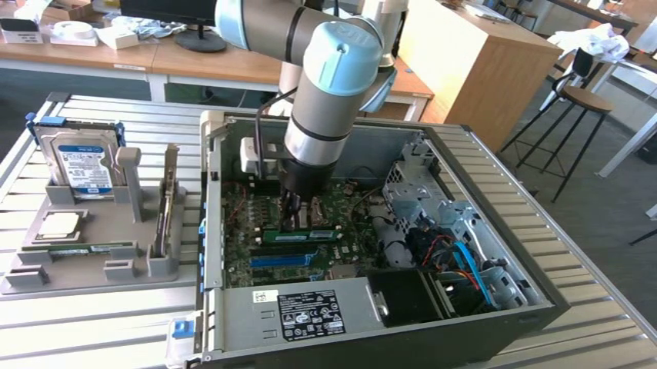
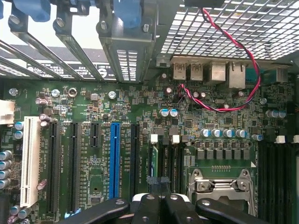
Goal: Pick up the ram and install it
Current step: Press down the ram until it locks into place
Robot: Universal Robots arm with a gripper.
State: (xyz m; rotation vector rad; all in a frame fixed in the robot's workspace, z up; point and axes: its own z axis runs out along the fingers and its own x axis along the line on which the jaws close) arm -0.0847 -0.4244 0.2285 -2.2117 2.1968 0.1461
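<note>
Your claw (image 1: pixel 298 221) is down inside the case (image 1: pixel 534 265), over the middle of the board (image 2: pixel 93 107), and its fingers are closed right together. The ram (image 1: pixel 300 234) sits directly beneath them, standing on edge in a slot near the board's centre, so claw and ram are stacked one over the other with no sideways offset worth speaking of. From what you can see, the fingertips meet the stick's upper edge. They do not pinch it; at most they bear down on it.

The ram's long axis runs across the case from the exterior view's left to its right, parallel to the blue slot (image 1: pixel 282 260) that lies nearer the case's front edge, by the power supply (image 1: pixel 308 311). In the wrist view you see the ram (image 2: pixel 155 156) end-on as a thin green line leading away from the claw (image 2: pixel 157 182) toward the white latch (image 2: pixel 154 138), between the blue slot (image 2: pixel 114 158) and the socket (image 2: pixel 219 186). The fingers are shut above the stick's upper edge, and the line of closing is across the slot, not along it.

A separate green strip (image 1: pixel 88 248) lies in the tray (image 1: pixel 61 273) on the bench, well apart from the claw.
</note>
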